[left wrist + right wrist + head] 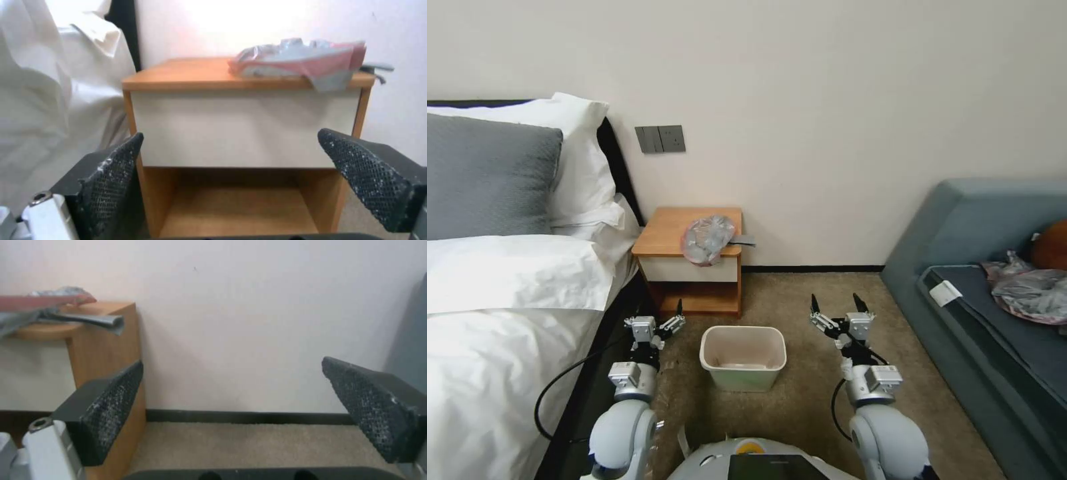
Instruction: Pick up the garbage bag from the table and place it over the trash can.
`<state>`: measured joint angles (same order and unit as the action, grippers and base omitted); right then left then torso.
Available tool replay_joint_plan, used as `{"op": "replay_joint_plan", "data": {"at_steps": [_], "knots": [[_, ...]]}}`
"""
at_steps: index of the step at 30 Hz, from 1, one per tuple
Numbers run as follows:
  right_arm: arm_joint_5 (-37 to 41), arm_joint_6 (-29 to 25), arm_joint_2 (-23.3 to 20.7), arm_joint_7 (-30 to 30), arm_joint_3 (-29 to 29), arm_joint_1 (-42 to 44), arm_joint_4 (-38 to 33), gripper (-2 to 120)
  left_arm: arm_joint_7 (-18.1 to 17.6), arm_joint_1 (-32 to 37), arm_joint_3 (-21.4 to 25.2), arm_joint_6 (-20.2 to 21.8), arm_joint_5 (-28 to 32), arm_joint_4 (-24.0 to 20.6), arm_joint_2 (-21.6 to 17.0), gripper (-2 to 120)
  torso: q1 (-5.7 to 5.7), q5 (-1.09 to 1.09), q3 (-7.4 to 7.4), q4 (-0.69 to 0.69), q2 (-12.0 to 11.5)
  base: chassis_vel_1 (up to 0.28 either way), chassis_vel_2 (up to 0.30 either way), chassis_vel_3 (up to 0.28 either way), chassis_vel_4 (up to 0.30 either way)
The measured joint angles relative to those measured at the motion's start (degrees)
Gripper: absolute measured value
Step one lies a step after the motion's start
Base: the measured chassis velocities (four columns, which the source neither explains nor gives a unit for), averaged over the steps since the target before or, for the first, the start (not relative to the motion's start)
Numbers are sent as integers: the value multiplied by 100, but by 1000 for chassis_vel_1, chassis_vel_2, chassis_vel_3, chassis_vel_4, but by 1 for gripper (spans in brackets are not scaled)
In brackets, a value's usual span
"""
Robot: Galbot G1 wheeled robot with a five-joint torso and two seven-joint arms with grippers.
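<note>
Grey film garbage bag lies crumpled on the table, at its front right corner, rim drooping over the drawer front. Trash can stands unlined on the carpet between my arms. Left gripper and right gripper both gape, holding nothing. Step, as I judge it: approach, nothing grasped. Next calls for a reach up to the bag

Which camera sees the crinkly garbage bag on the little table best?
The left wrist view: the garbage bag lies there close and whole on the table. The head view shows it small and far off. The right wrist view catches just its edge.
</note>
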<state>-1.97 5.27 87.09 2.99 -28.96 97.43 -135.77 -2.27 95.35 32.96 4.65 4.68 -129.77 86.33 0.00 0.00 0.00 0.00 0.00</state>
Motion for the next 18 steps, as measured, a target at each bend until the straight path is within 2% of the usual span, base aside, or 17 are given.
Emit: {"op": "replay_joint_plan", "data": {"at_steps": [4,5,9,13,18], "knots": [[64,210,41,120,108,290,-718,100,-83,232,48,224,152,-569,-22,100,-1,-2,-1,0,1,0,0,0,0],[64,210,41,120,108,290,-718,100,-83,232,48,224,152,-569,-22,100,-1,-2,-1,0,1,0,0,0,0],[517,520,7,240,203,428,-821,100,-170,471,95,450,307,-1135,-44,100,0,-1,0,0,0,0,0,0,0],[596,569,-18,265,205,412,-820,100,-229,631,129,596,410,-1377,-60,100,-1,1,-1,0,0,0,0,0,0],[657,569,-39,321,207,388,-799,100,-271,747,152,719,485,-1401,-70,100,0,-1,0,0,0,0,0,0,0]]}}
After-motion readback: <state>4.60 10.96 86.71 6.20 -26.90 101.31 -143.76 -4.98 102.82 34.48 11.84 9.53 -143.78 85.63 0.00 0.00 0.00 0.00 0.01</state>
